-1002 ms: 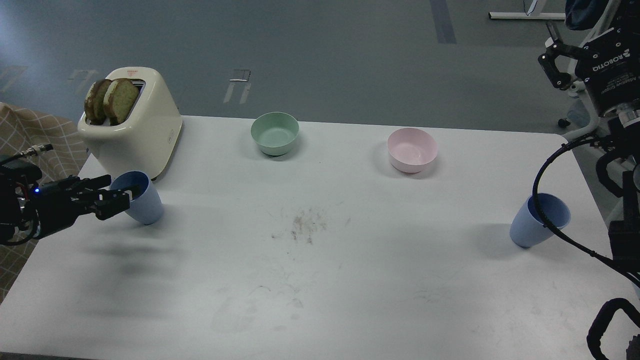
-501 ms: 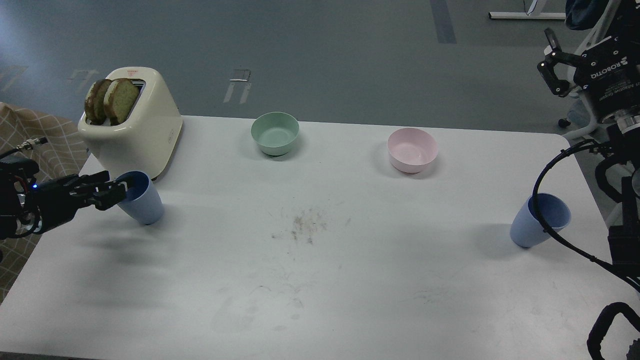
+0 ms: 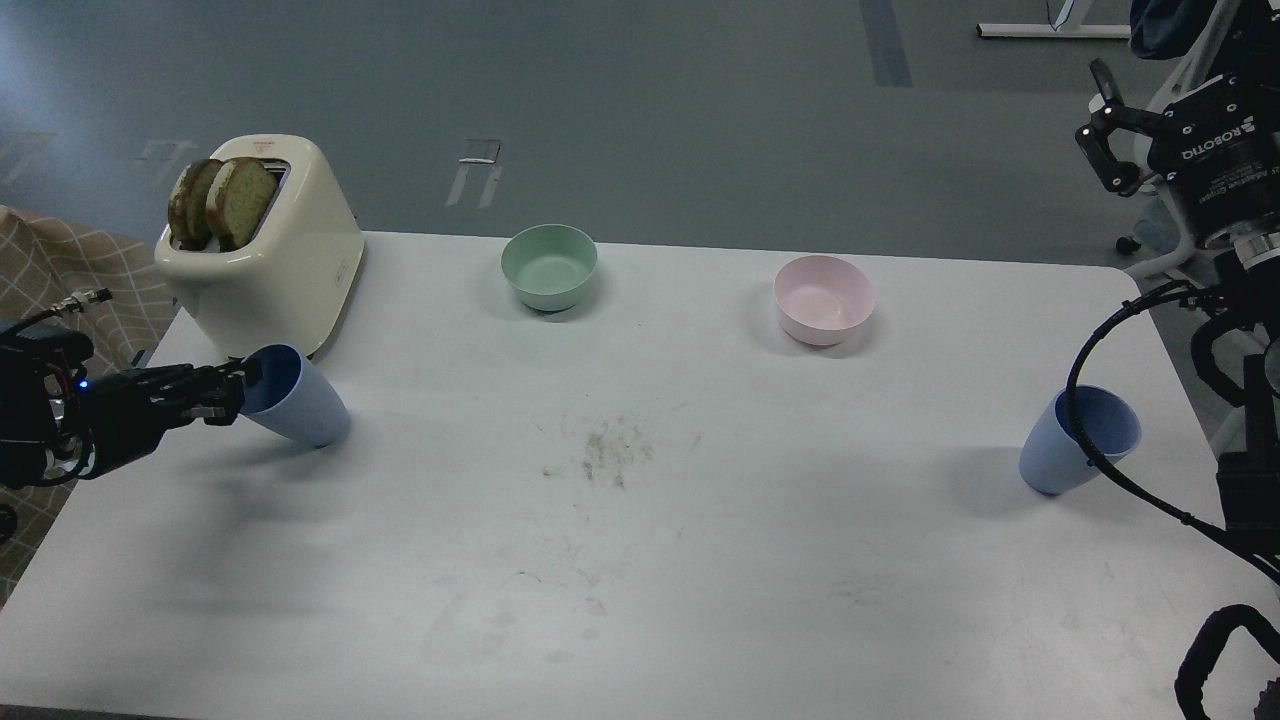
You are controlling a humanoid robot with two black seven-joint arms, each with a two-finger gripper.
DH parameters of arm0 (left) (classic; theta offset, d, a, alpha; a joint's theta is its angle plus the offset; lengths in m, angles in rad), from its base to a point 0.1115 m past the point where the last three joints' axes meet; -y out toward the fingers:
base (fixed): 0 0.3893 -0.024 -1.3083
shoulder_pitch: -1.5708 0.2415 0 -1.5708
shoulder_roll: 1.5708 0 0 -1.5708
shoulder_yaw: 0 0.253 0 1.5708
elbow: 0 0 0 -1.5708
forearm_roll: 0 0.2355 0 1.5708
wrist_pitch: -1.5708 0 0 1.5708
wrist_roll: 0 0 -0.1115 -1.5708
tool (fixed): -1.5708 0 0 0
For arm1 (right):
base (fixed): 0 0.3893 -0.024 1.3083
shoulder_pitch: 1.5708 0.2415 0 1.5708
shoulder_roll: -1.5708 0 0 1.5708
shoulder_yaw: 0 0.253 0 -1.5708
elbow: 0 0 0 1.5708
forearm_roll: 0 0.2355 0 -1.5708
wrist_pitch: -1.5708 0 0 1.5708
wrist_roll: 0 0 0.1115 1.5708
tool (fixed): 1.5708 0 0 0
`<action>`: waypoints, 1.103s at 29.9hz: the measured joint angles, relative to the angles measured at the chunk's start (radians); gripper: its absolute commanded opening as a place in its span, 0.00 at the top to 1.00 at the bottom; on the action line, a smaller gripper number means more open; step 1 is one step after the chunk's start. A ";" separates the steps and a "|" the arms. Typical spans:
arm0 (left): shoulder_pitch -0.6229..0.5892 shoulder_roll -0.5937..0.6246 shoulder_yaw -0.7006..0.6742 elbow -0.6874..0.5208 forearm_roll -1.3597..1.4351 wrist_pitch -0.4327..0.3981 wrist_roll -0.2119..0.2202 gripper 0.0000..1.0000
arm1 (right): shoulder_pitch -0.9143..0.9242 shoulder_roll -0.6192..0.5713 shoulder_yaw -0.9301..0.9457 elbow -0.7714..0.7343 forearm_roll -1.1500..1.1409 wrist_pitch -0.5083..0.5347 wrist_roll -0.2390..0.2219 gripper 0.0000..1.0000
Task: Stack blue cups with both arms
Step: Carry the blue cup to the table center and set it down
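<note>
Two blue cups stand on the white table (image 3: 700, 560). The left blue cup (image 3: 300, 400) sits in front of the toaster, tilted, with its mouth turned left. My left gripper (image 3: 232, 385) comes in from the left edge, and its fingers are closed on that cup's near rim. The right blue cup (image 3: 1060, 450) stands near the table's right edge, with a black cable loop crossing in front of it. My right gripper (image 3: 1100, 125) is raised high at the upper right, off the table and well above that cup, with its fingers apart and empty.
A cream toaster (image 3: 270, 260) with two toast slices stands at the back left, just behind the left cup. A mint-green bowl (image 3: 549, 265) and a pale pink bowl (image 3: 823, 298) sit along the back. Crumbs (image 3: 610, 450) lie mid-table.
The left gripper has moved slightly to the right, and the left cup has tipped over further, its base swinging right. The right gripper has come down slightly. The right cup has not moved.
</note>
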 measured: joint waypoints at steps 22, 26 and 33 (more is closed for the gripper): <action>-0.548 -0.190 0.139 -0.372 0.189 -0.315 0.000 1.00 | -0.133 -0.064 0.123 0.010 0.000 0.000 0.001 0.00; -0.638 -0.313 0.285 -0.311 0.233 -0.323 0.000 1.00 | -0.161 -0.064 0.148 0.013 0.001 0.000 0.000 0.00; -0.656 -0.478 0.403 -0.150 0.293 -0.327 0.005 1.00 | -0.196 -0.082 0.185 0.015 0.028 0.000 0.000 0.00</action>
